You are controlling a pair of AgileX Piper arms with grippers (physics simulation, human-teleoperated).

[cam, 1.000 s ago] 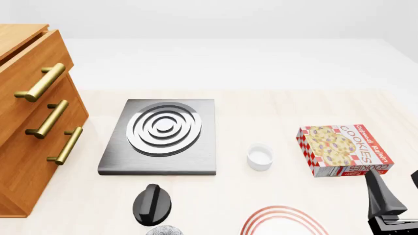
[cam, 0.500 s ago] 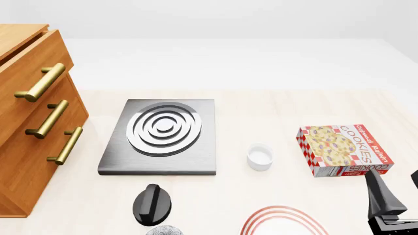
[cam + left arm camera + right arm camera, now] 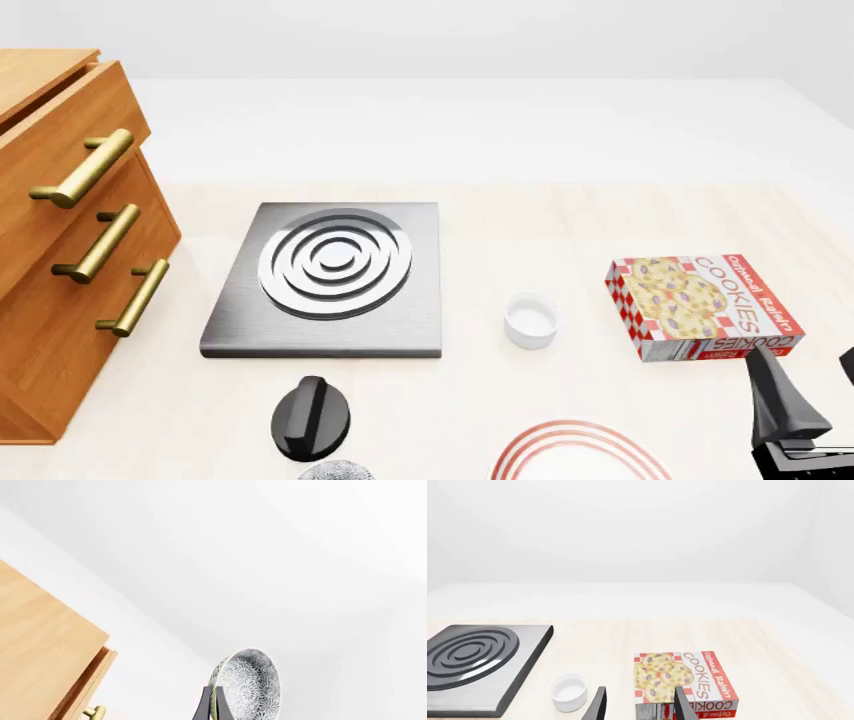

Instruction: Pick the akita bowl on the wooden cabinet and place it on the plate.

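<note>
The akita bowl (image 3: 252, 686), grey-white with a dark speckled pattern, hangs on edge in the left wrist view. My left gripper (image 3: 214, 701) is shut on its rim. In the front view only a speckled sliver of the bowl (image 3: 336, 471) shows at the bottom edge, just in front of a black knob. The wooden cabinet (image 3: 54, 250) stands at the far left, and its top (image 3: 40, 650) is bare in the wrist view. The plate (image 3: 577, 432), white with red rings, lies at the bottom edge, partly cut off. My right gripper (image 3: 810, 388) is open at the bottom right, holding nothing.
A grey square slab with silver rings (image 3: 331, 275) lies in the middle. A small white cup (image 3: 530, 321) sits to its right, and a cookies box (image 3: 705, 305) lies beyond that, just ahead of my right gripper (image 3: 640, 707).
</note>
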